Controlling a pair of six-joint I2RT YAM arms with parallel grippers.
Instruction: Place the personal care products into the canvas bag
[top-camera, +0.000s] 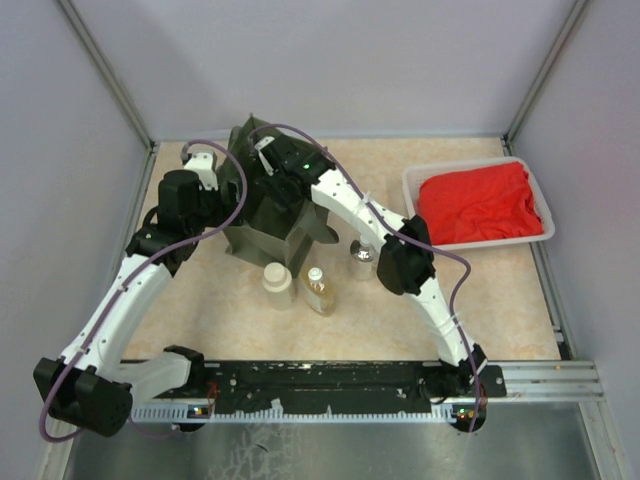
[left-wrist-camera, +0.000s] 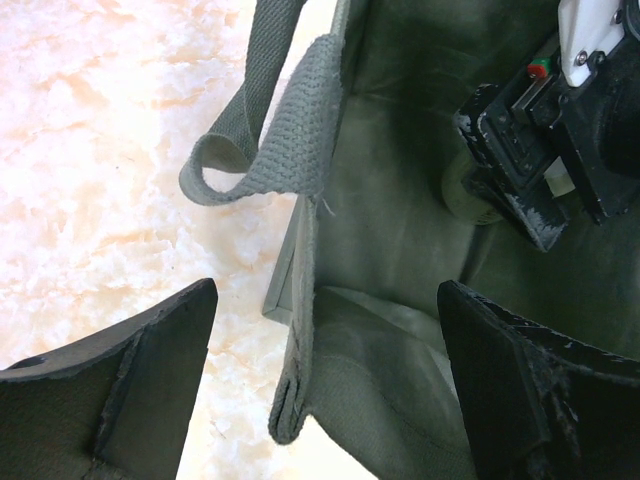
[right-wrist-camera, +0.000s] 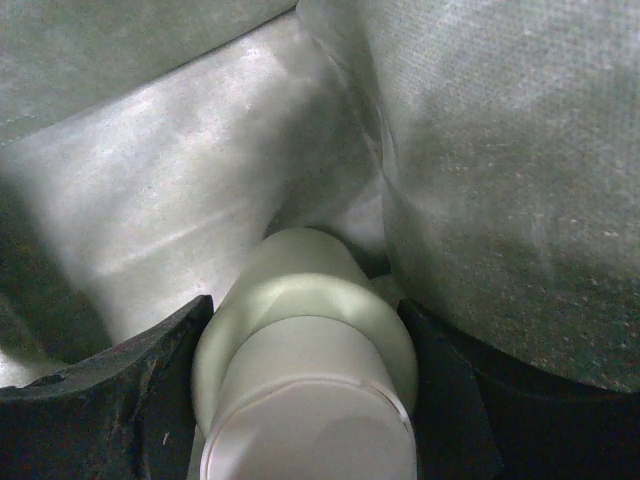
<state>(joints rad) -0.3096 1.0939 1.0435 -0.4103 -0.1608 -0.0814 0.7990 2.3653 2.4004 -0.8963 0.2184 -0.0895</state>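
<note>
Cream bottle clamped between right fingers inside olive bag; left fingers spread apart astride bag's wall; three other bottles upright on desk, just before bag.

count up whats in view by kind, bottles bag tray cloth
bottles: 4 (pale bottle, amber bottle and silvery bottle on the table; cream bottle in the right gripper inside the canvas bag)
canvas bag: 1
white tray: 1
red cloth: 1
total: 7
</note>
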